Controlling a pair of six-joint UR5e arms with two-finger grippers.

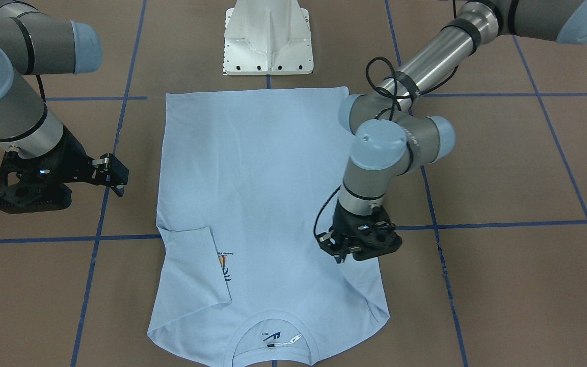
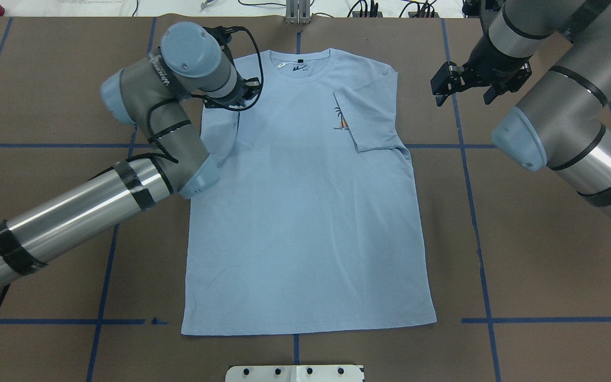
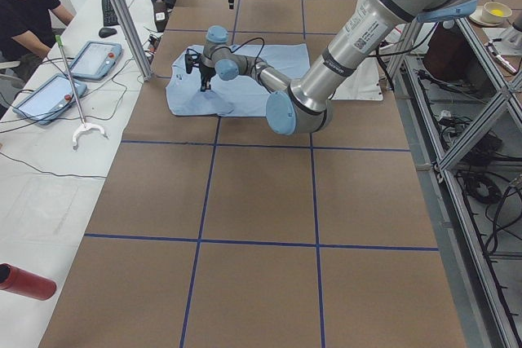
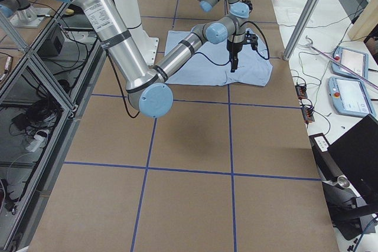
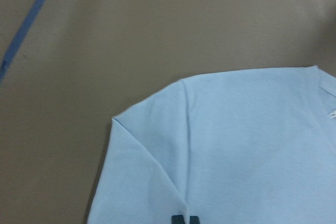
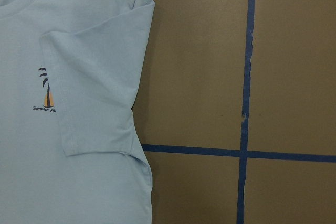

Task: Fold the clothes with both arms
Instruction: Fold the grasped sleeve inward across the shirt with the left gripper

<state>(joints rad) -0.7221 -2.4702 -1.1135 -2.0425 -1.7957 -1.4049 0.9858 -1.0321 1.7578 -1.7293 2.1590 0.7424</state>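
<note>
T-shirt [image 2: 305, 212] is laid flat, print up, on the brown table [image 2: 549, 239], with both sleeves folded inward. Left gripper [image 1: 342, 255] is held over the shoulder fold, fingers pressed together; any pinched cloth cannot be told. Right gripper [image 2: 463, 91] is held spread, off the cloth

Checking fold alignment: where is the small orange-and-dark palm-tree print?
Overhead view: the print lies right of centre on the pale light-blue T-shirt, partly under its folded-in short sleeve.
</note>
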